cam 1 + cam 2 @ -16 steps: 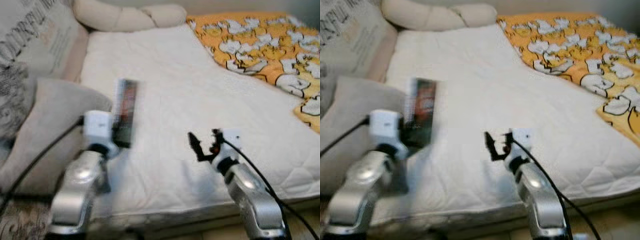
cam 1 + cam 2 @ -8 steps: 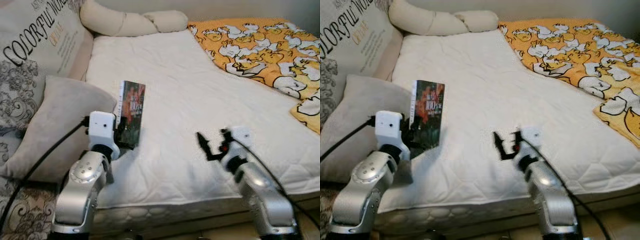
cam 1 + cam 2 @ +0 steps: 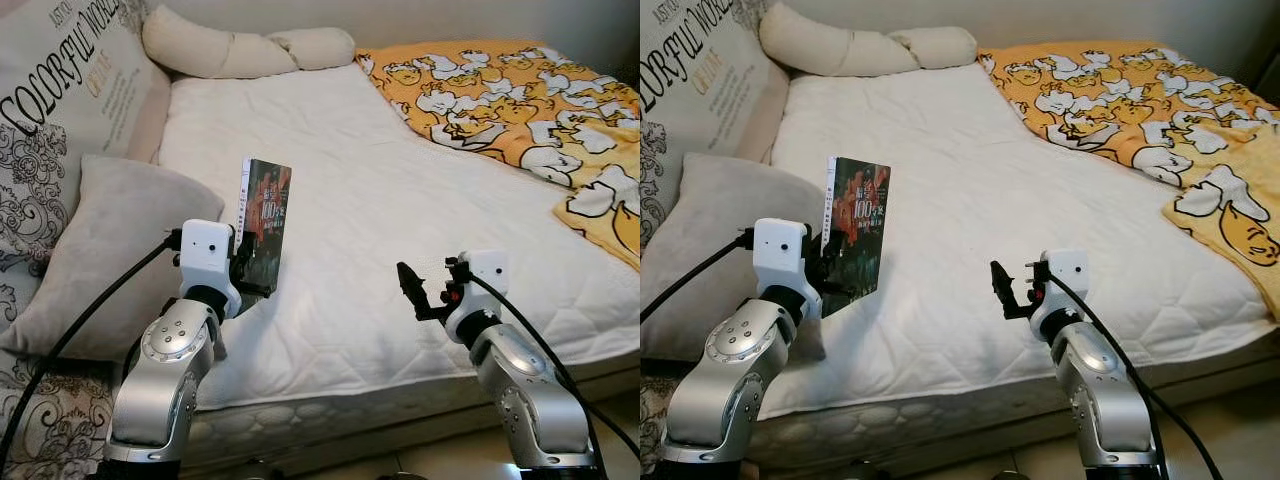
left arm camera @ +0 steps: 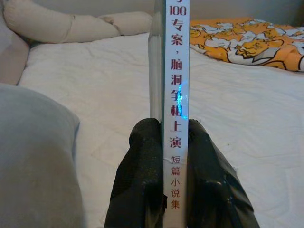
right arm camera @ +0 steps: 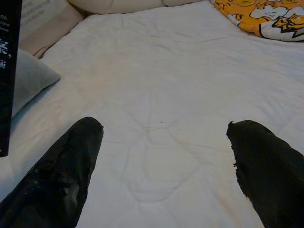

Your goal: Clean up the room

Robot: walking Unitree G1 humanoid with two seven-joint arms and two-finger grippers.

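The left gripper point(image 4: 175, 190) clamps a paperback book point(image 3: 263, 222) upright by its spine, above the mattress's point(image 3: 400, 200) near left edge, beside a grey pillow point(image 3: 95, 250). The right gripper point(image 5: 161, 166) hovers spread wide and empty over the mattress's near edge.

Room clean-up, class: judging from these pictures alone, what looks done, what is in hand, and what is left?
Done: the white quilted mattress lies bare in the middle. In hand: the left gripper clamps an upright dark-covered paperback book by its white spine, above the bed's near edge. Left: the book is not yet put down anywhere; the right gripper hovers open over the mattress, and the yellow cartoon-print blanket lies rumpled.
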